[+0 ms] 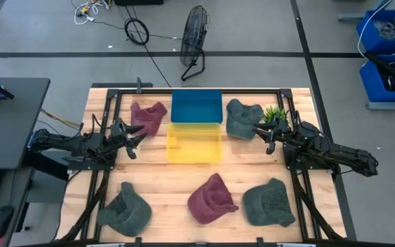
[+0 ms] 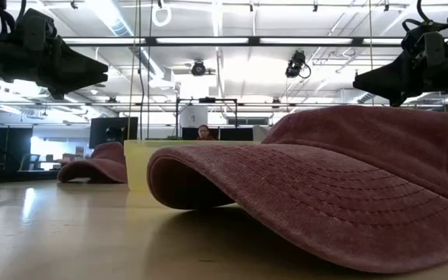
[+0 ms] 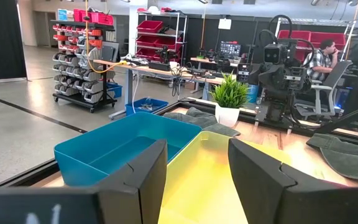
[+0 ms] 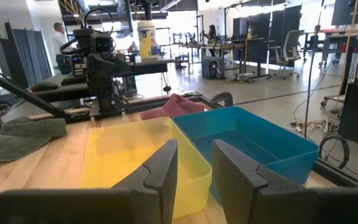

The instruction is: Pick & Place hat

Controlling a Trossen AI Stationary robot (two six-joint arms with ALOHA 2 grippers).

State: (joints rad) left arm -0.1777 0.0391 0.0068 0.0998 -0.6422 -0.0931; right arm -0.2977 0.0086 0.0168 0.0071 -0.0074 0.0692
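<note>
At the left edge of the bench, your left hand hangs in the air with its fingers partly open and nothing between them, pointing toward the yellow bin. Just beside it, toward the far edge, lies a maroon hat, next to the blue bin that touches the yellow bin's far side.

Across the two bins, your right hand also hovers above the bench, fingers parted and empty, facing the yellow bin from the other side. Close by it a grey-green hat lies next to the blue bin, with a small potted plant just beside that hat.

Along the near edge you have three more hats, well apart from both hands: a grey-green hat on the left, a second maroon hat in the middle, and another grey-green hat on the right. In the low view the middle maroon one fills the foreground.
</note>
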